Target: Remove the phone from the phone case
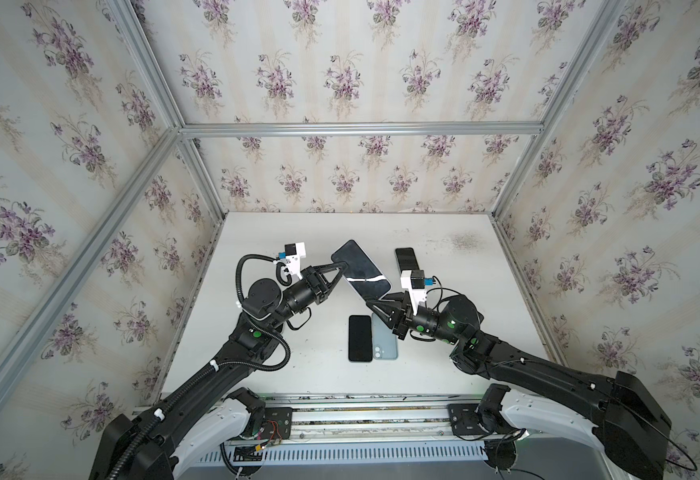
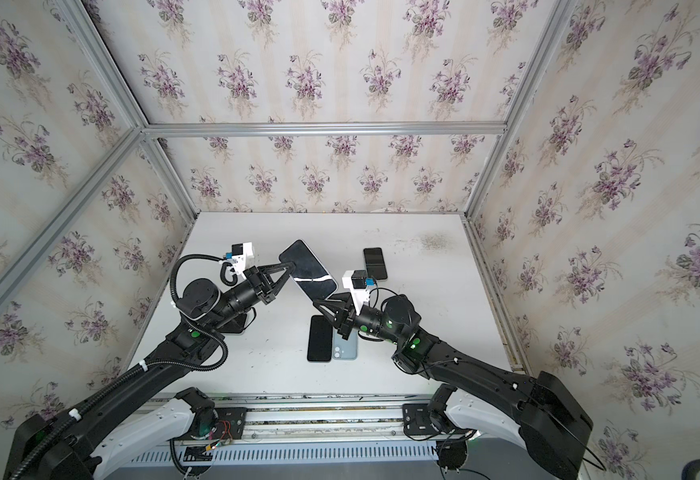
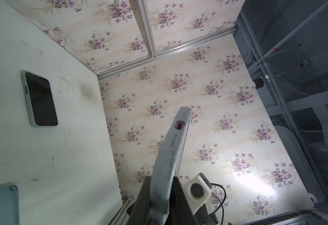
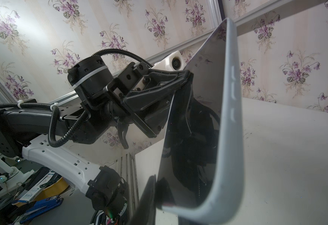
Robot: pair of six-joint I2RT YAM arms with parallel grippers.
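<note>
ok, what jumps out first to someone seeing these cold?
The cased phone held in the air over the middle of the table, gripped by both the left tool and the right tool. Next, the black phone and blue phone lying side by side on the table, nearer the front edge.

We log the phone (image 1: 360,270) in mid-air, its dark glossy screen up and tilted, lying diagonally. It is clamped at opposite ends by the left gripper (image 1: 342,266) and right gripper (image 1: 375,301). The pale grey-blue phone case (image 4: 229,116) wraps its edges, showing button ridges and a port cutout. The phone sits inside; we cannot tell whether any corner has lifted.
</note>
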